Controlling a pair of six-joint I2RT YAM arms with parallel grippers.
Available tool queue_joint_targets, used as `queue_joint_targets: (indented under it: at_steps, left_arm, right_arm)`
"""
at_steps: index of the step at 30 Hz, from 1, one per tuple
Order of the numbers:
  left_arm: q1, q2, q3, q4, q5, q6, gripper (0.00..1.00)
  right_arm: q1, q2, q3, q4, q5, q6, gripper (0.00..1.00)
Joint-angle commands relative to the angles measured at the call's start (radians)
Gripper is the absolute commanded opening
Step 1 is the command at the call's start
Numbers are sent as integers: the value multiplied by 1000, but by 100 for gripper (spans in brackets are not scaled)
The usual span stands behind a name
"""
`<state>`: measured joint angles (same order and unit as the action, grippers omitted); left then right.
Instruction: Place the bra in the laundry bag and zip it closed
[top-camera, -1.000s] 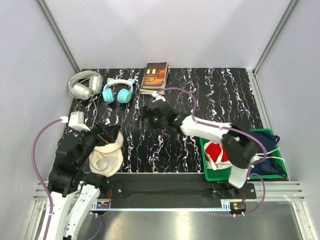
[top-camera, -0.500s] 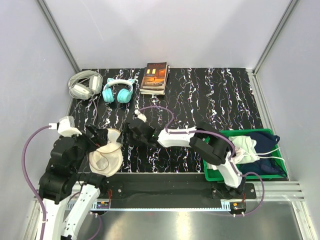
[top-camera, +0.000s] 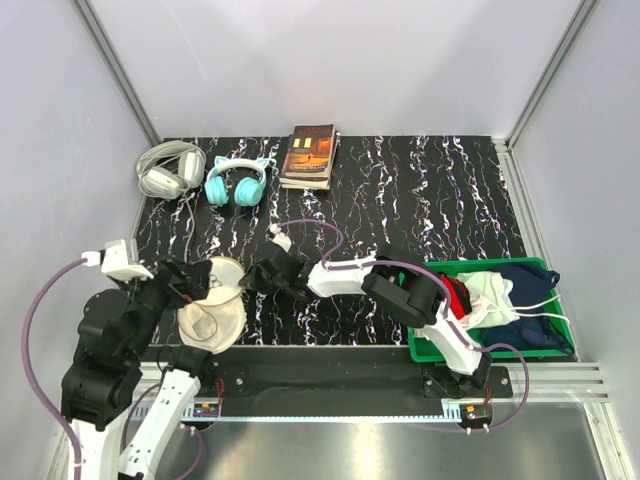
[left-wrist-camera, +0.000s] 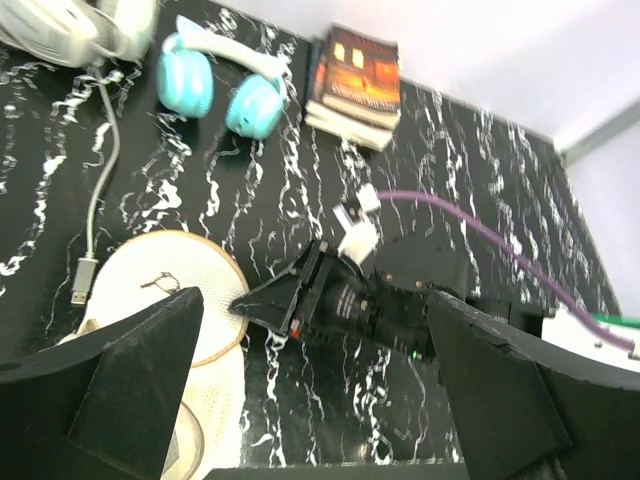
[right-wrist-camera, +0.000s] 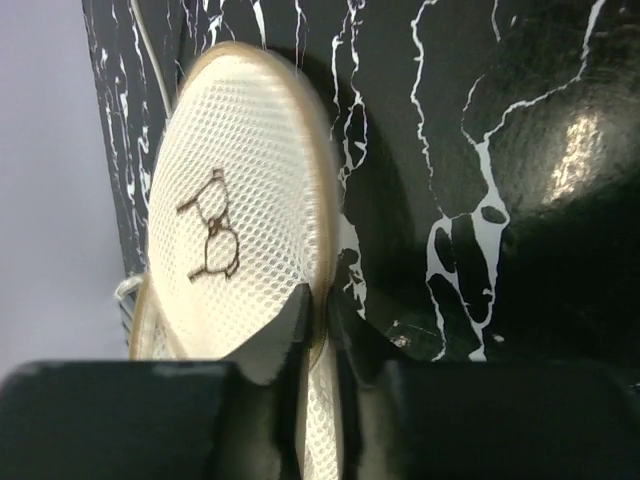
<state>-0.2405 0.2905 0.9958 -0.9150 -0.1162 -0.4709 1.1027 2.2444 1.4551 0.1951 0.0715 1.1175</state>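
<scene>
right gripper (right-wrist-camera: 322, 300): we see its jaws clamped on the bag (right-wrist-camera: 232, 205) rim
left gripper (top-camera: 195, 281): jaws wide apart, over the bag
bra (top-camera: 492, 297): in our green bin (top-camera: 424, 350)

Cream mesh laundry bag (top-camera: 212, 322) open at front left, white bra (top-camera: 492, 296) crumpled front right
</scene>
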Motion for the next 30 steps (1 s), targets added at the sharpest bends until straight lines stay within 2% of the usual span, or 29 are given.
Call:
queue_joint_targets:
  at_steps: [1,5,10,15,17,20,21,22,23,24,25,28,30]
  left_arm:
    - [-3,88,14,67,151,87,99]
    - [-3,156,-9,91,239,104,99]
    - [-6,216,-145,206,450,22,99]
    - [-80,206,-276,404,461,-38,99]
    - [-167,242,-312,476,438,-41,99]
    - [-351,337,-301,525,302,-28,99]
    - [-403,387,-286,534,200,-11,99]
    - [-512,410,-278,559,150,1,99]
    - [-566,435,-273,577,120,18,99]
    - [-615,485,-263,593,16,52,99]
    - [-707,515,-255,616,-20,73,99]
    - [-842,633,-215,627,-180,141,99]
    - [-878,699,-217,651,-261,169,99]
  right_arm:
    - [-6,-58,-36,62,53,-8,2]
    - [-35,-159,-189,78,40,-25,0]
    - [-114,-445,-413,0,30,-65,0]
    - [-219,-719,-610,-127,-36,-149,0]
    - [-260,-775,-642,-146,-84,-191,0]
    - [-308,-858,-663,-189,-125,-203,0]
    - [-348,-888,-667,-221,-145,-202,0]
    - [-369,-901,-670,-226,-182,-194,0]
    - [-386,-923,-673,-232,-197,-193,0]
    - [-405,-930,-670,-233,-209,-193,0]
    - [-408,-937,-664,-238,-231,-193,0]
    - [-429,-954,-651,-249,-271,-154,0]
    - [-438,-967,-642,-249,-294,-137,0]
